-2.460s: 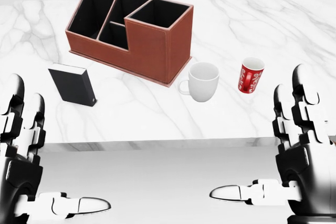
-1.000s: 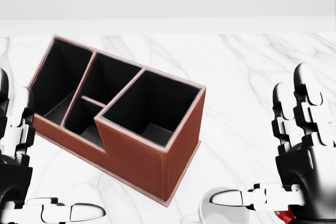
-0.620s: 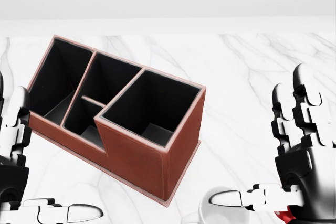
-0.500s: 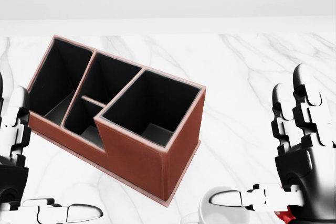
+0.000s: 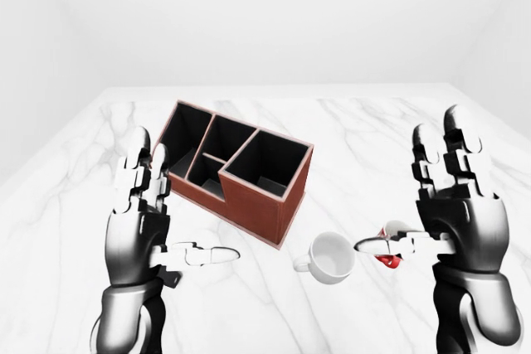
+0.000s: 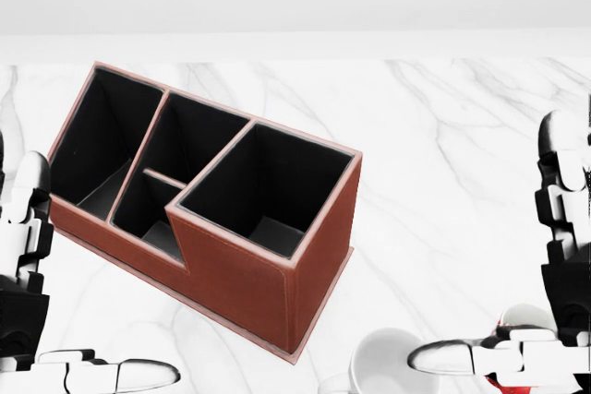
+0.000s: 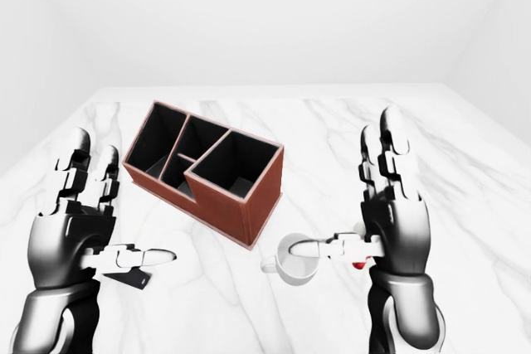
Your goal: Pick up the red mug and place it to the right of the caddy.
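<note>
Two mugs are sitting on the marble table (image 5: 348,130): one white mug (image 5: 330,256) and one red mug (image 5: 388,242); one brown caddy (image 5: 239,169) is standing there, showing four compartments. One small black box (image 7: 133,278) is lying there too; two robot hands are hovering, a left hand (image 5: 143,225) and a right hand (image 5: 452,213).

— Any words, labels or numbers to read here?

— None. The brown caddy (image 5: 241,173) has plain sides with no brand or label. The white mug (image 5: 329,257) is blank.

— And the red mug (image 5: 388,259)?

— Mostly hidden behind the right hand (image 5: 452,213); only a sliver of red and white shows, too small to tell whether it carries letters.

— Anything on the hands or the marble table (image 5: 365,134)?

— No marks on the left hand (image 5: 145,221) or the right, and the table shows only grey veins.
</note>
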Tool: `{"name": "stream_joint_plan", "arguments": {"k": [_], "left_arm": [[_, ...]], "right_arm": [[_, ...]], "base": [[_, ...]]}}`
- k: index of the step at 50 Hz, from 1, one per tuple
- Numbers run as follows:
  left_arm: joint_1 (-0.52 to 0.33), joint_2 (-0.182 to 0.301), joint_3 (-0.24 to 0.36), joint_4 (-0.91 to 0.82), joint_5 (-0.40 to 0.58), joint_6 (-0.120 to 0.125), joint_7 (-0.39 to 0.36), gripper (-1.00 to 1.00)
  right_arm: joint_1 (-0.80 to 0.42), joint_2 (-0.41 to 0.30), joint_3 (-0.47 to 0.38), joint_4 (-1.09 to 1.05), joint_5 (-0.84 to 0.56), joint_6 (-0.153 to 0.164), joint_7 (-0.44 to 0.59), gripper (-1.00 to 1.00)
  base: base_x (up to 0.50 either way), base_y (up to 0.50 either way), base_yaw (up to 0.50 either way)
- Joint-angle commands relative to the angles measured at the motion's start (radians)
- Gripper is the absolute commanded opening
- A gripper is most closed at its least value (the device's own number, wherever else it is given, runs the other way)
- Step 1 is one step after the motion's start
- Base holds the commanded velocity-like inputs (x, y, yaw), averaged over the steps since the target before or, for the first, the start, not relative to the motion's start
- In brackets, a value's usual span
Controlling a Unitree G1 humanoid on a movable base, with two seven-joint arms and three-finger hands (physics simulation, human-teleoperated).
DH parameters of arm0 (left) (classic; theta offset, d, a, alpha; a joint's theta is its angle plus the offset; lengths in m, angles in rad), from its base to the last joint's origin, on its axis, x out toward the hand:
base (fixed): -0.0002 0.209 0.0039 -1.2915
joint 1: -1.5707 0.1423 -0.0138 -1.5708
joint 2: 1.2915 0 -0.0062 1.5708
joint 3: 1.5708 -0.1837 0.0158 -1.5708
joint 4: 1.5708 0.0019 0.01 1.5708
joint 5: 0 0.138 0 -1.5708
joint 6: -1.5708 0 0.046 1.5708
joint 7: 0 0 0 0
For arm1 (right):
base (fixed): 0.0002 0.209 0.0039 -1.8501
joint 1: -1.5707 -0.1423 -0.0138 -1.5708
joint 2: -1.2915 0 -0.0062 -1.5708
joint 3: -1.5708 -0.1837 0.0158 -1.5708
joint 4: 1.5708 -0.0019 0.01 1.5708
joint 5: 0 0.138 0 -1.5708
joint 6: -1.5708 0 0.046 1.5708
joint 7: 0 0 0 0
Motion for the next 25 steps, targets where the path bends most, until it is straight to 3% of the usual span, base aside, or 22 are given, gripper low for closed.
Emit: {"name": "stream_joint_plan", "arguments": {"k": [1,4,25], "left_arm": [[-0.003,0.003,-0.003,0.005,0.002,0.0,0.004,1.0],[-0.001,0.002,-0.002,0.003,0.0,0.0,0.002,1.0],[0.002,0.002,-0.01,0.0,0.002,0.0,0.004,1.0]], "right_arm": [[-0.071,-0.03,-0.154,-0.177,0.034,0.0,0.125,1.0],[-0.119,-0.051,-0.212,-0.206,0.064,0.0,0.146,1.0],[-0.234,-0.182,-0.191,-0.065,-0.225,0.0,0.339,1.0]], "base": [[0.0,0.0,0.0],[0.0,0.0,0.0],[0.0,0.0,0.0]]}}
